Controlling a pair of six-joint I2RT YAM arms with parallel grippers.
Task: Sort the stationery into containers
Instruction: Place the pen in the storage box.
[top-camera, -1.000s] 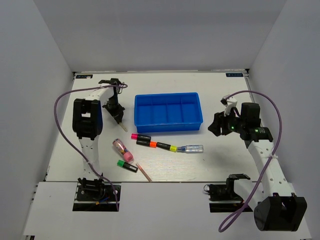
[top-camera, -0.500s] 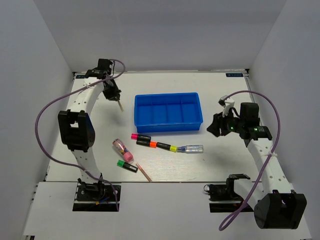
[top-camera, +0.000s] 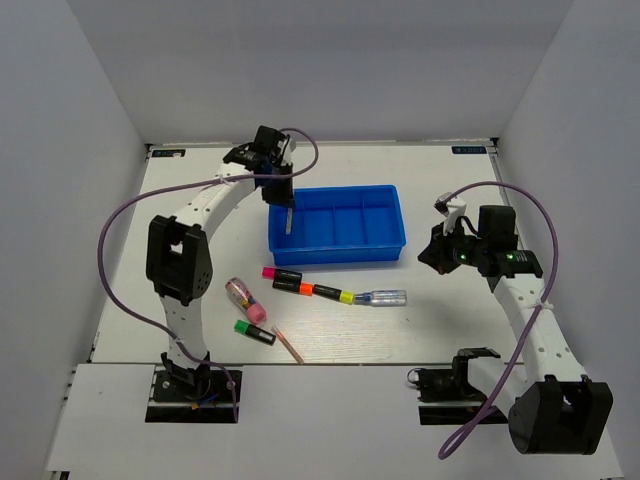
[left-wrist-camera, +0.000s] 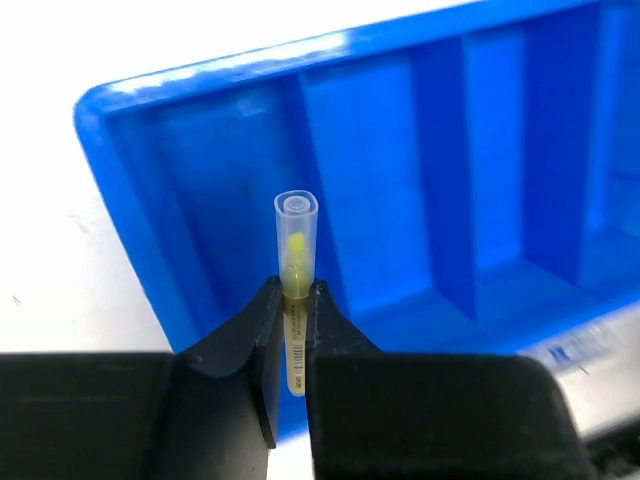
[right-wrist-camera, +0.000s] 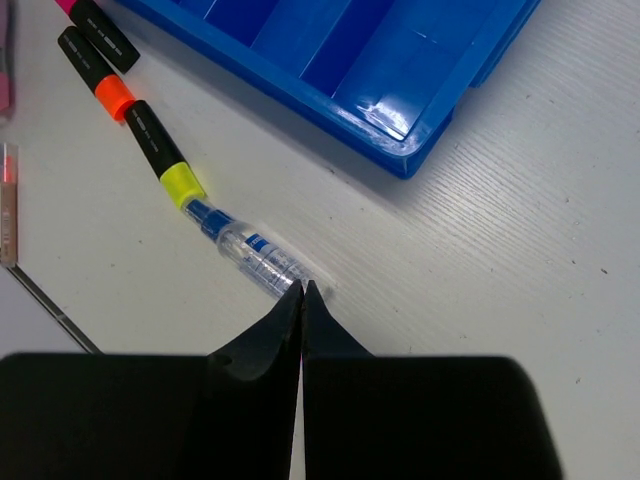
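Thin pale stick (left-wrist-camera: 296, 235) is pinched between the narrow jaws of the left gripper (left-wrist-camera: 292, 300), tip projecting past them, held over the left end compartment of the blue tray (left-wrist-camera: 110, 170). Right gripper (right-wrist-camera: 302, 292) is closed on nothing, poised in the air to the right of and behind the clear bluish pen (right-wrist-camera: 255, 258) on the table (right-wrist-camera: 500, 250).

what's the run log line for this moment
left tool: shut on thin clear yellow-cored stick, over leftmost compartment of bright-blue plastic tray | right tool: shut, empty | step: pre-release
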